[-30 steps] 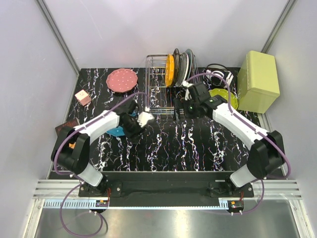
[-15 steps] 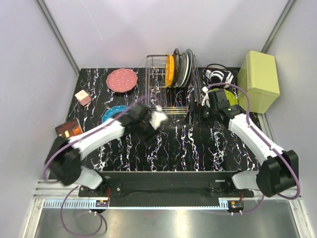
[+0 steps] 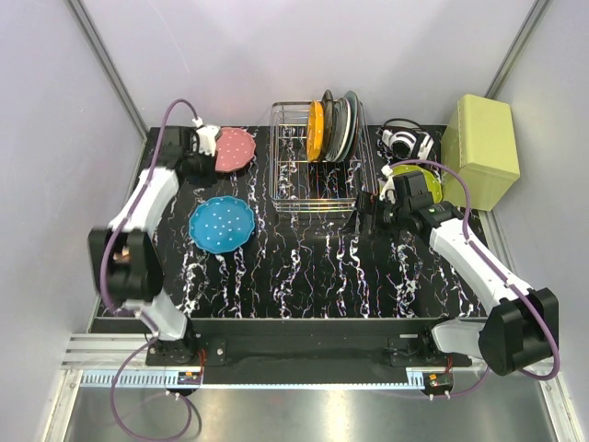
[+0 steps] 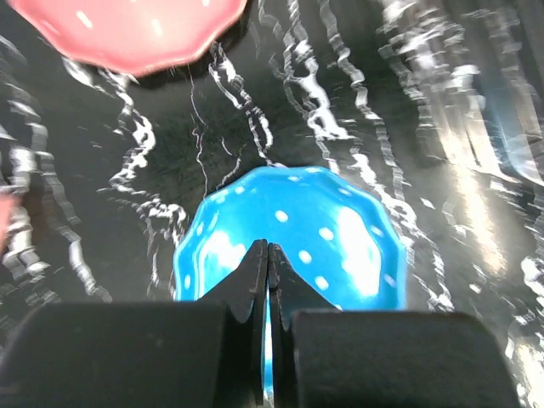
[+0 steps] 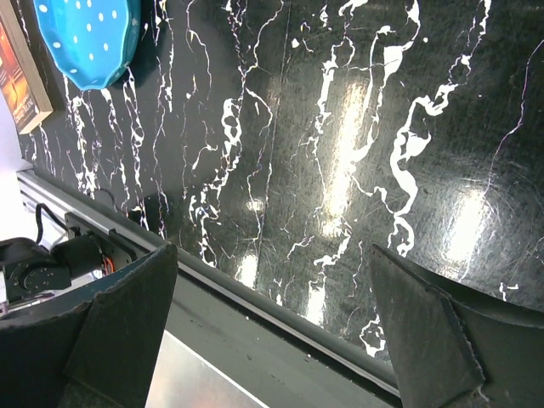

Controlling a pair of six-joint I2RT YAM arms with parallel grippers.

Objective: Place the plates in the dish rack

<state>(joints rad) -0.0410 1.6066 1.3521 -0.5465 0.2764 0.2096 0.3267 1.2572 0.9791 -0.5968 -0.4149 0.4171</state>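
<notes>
The pink plate [image 3: 236, 148] lies flat at the back left, and my left gripper [image 3: 208, 142] sits at its left edge. In the left wrist view its jaws [image 4: 268, 248] are shut with nothing between them, above the blue plate [image 4: 327, 242], with the pink plate [image 4: 127, 30] beyond. The blue plate [image 3: 222, 224] lies flat on the table. The orange plate [image 3: 316, 129] stands upright in the dish rack [image 3: 296, 196]. My right gripper [image 3: 377, 198] hangs open and empty right of the rack, beside the yellow-green plate [image 3: 429, 178], which the arm partly covers.
Plain grey and dark plates [image 3: 342, 124] stand in the rack beside the orange one. A yellow-green box [image 3: 479, 150] stands at the back right, with a black and white object [image 3: 406, 141] to its left. A book [image 5: 20, 76] lies by the left edge.
My left arm has swung from the table's middle to the back left by the pink plate, and its jaws have closed. The right arm moved right, away from the rack.
</notes>
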